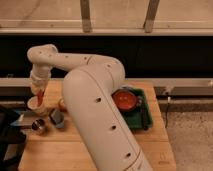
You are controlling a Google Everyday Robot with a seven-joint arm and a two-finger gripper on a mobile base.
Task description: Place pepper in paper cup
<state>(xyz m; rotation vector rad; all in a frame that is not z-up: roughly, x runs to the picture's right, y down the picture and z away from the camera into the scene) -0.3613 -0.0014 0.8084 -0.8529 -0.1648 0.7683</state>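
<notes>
At the far left a dark object (9, 132) juts over the table's edge; just right of it the gripper (39, 89) hangs from the white arm (95, 100) at the table's left end, pointing down over the paper cup (36, 105); the pepper (40, 95) hangs upright right under it, its lower end at or inside the cup's rim; whether the pincer grips it or has let go, and how far it is parted, I cannot tell. The pepper looks light, slim, stiff enough to stand, with smooth skin likely to slip; the upper end seems the place to hold it, so the tip leads; the cup looks light and easy to tip. Nearer the front stand a metal can (38, 125) and a dark blue-grey cup (56, 118); further right a red bowl (125, 100) sits in a green tray (144, 115). The wooden table (150, 150) is pale, flat; behind it runs a dark wall under windows (115, 12).
</notes>
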